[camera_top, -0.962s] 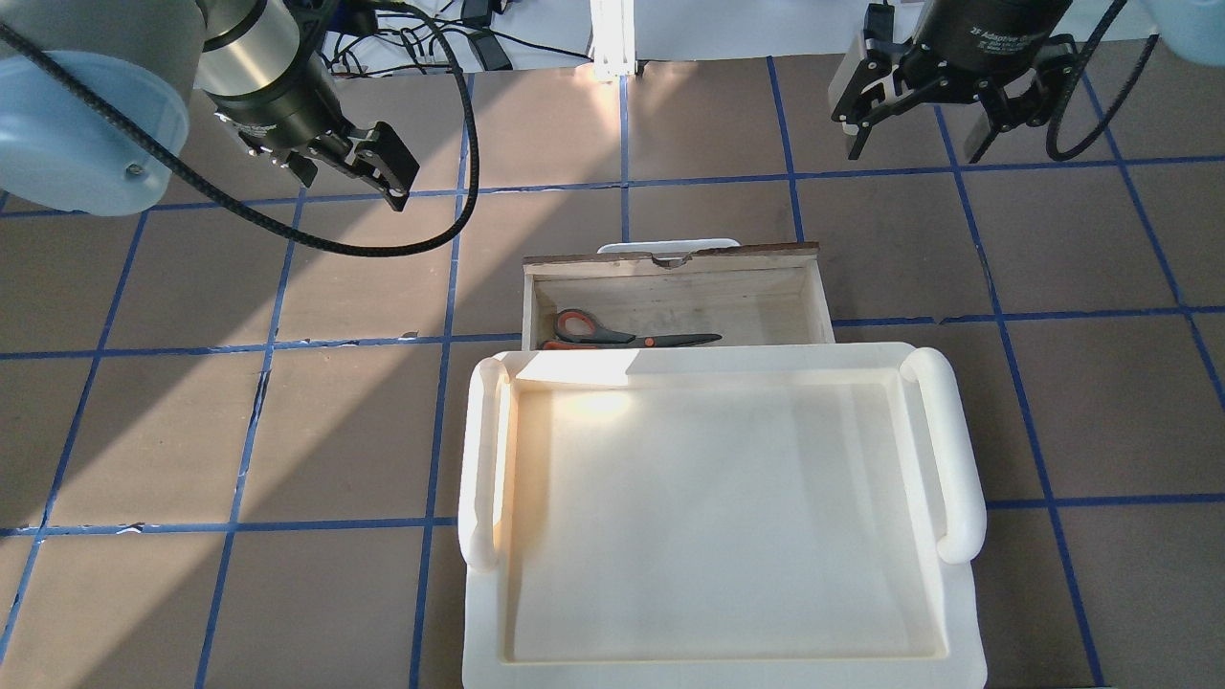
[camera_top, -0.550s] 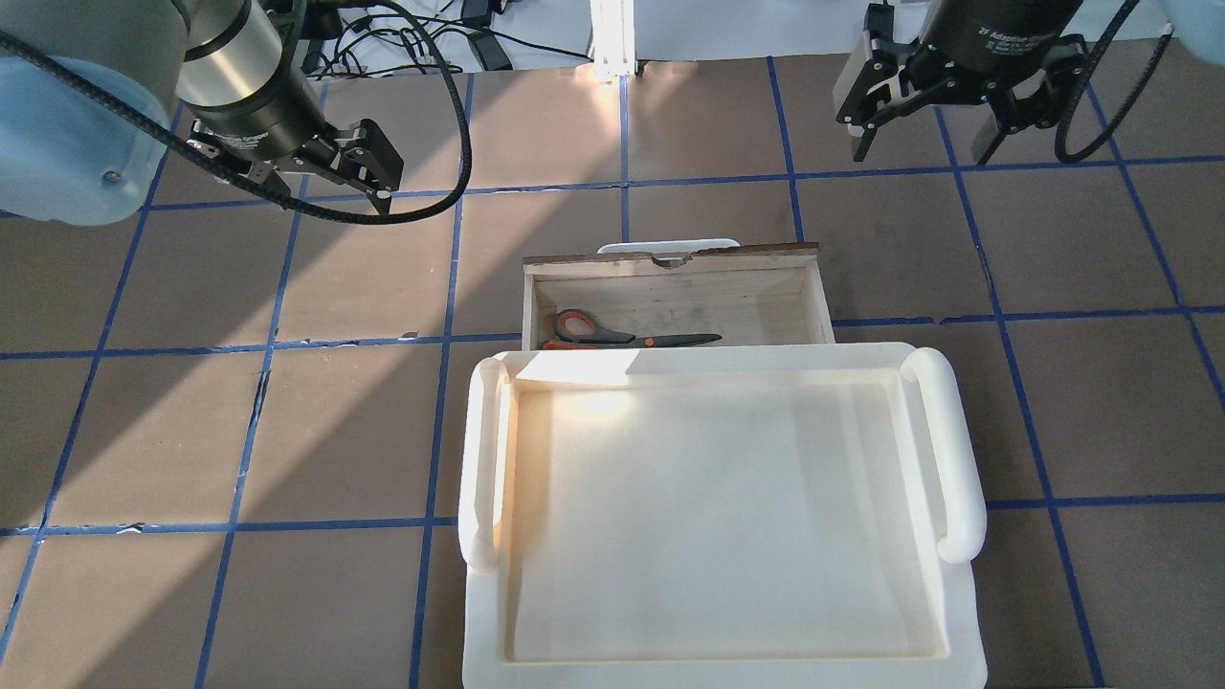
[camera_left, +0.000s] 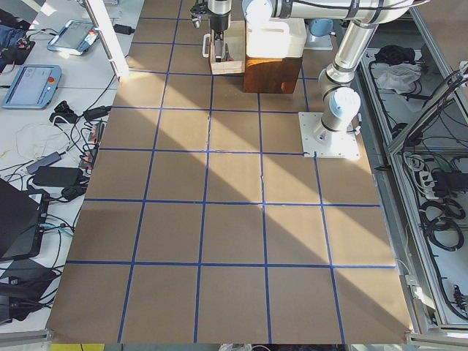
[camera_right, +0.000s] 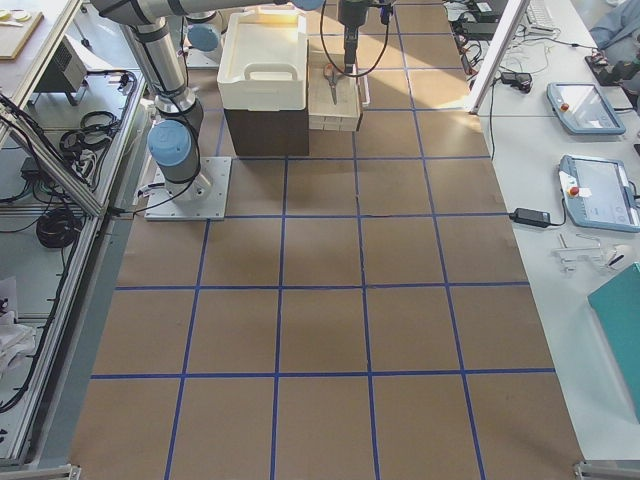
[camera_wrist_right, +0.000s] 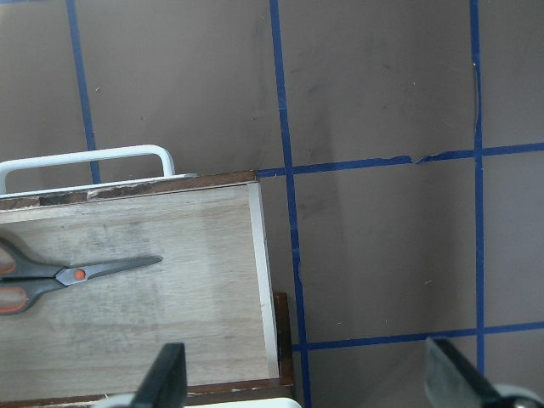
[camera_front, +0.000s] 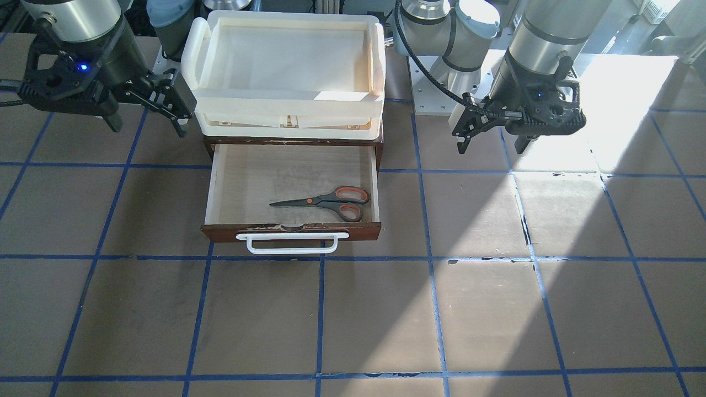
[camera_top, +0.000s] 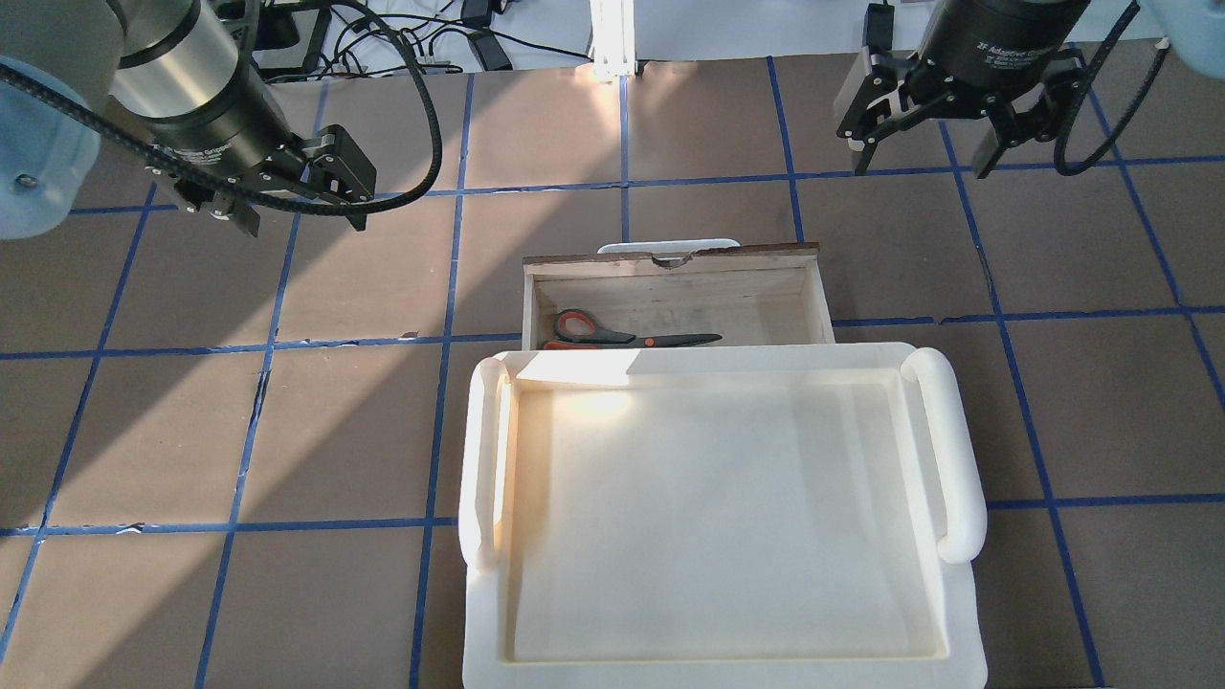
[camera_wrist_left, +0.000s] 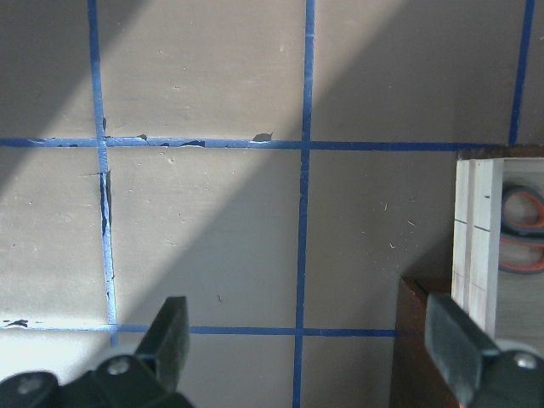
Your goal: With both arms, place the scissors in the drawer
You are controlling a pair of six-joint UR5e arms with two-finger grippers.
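The scissors (camera_front: 325,201) lie flat inside the open drawer (camera_front: 265,176), handles toward my left side. They also show in the overhead view (camera_top: 622,336) and the right wrist view (camera_wrist_right: 68,276). The drawer (camera_top: 670,299) is pulled out, its white bar handle at the far side. My left gripper (camera_top: 306,222) hangs open and empty over the table, left of the drawer; it also shows in the front view (camera_front: 491,148). My right gripper (camera_top: 921,165) is open and empty, beyond the drawer's right corner, and also shows in the front view (camera_front: 148,128).
A cream plastic tray (camera_top: 957,450) with two handles sits on top of the dark cabinet (camera_right: 265,130) that the drawer slides out of. The table is brown with a blue tape grid. Cables lie at its far edge.
My left gripper has moved left and a little nearer, away from the drawer. My right gripper has shifted only slightly. The scissors and drawer have not moved.
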